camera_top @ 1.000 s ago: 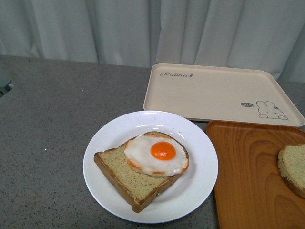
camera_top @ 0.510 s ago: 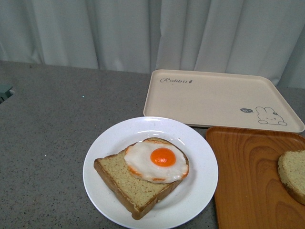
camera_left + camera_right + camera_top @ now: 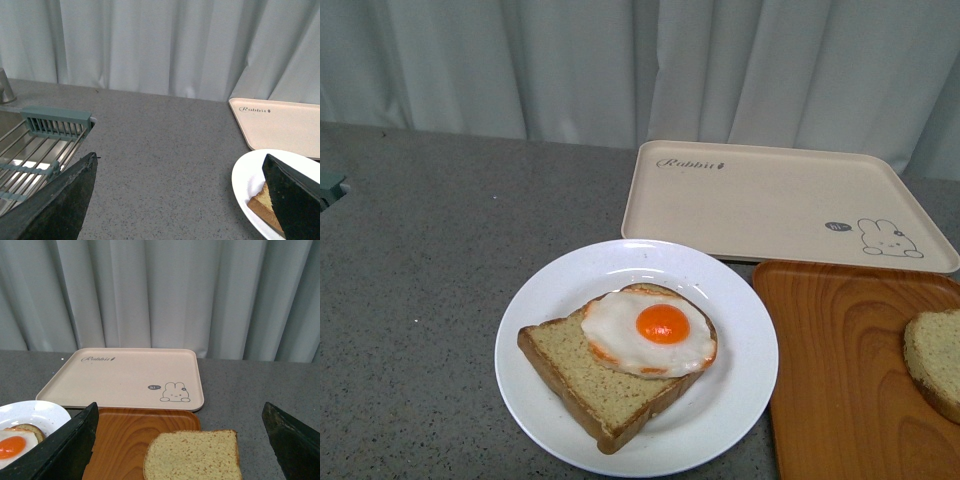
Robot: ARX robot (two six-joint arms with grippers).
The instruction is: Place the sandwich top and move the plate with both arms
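The sandwich top, a speckled tan slice, lies on the wooden tray at the right edge of the front view. My right gripper is open, its black fingers wide on either side of that slice and not touching it. The white plate holds another slice with a fried egg on it. My left gripper is open over bare counter beside the plate. One of its fingers overlaps the plate's edge in the picture. Neither arm shows in the front view.
A cream rabbit-print tray lies behind the plate and the wooden tray. A metal sink rack is set into the grey counter on the far left. A pale curtain closes off the back.
In the front view the whole scene slid slightly down the picture, then part of the way back up. Plate, bread slices and trays keep their places relative to each other.
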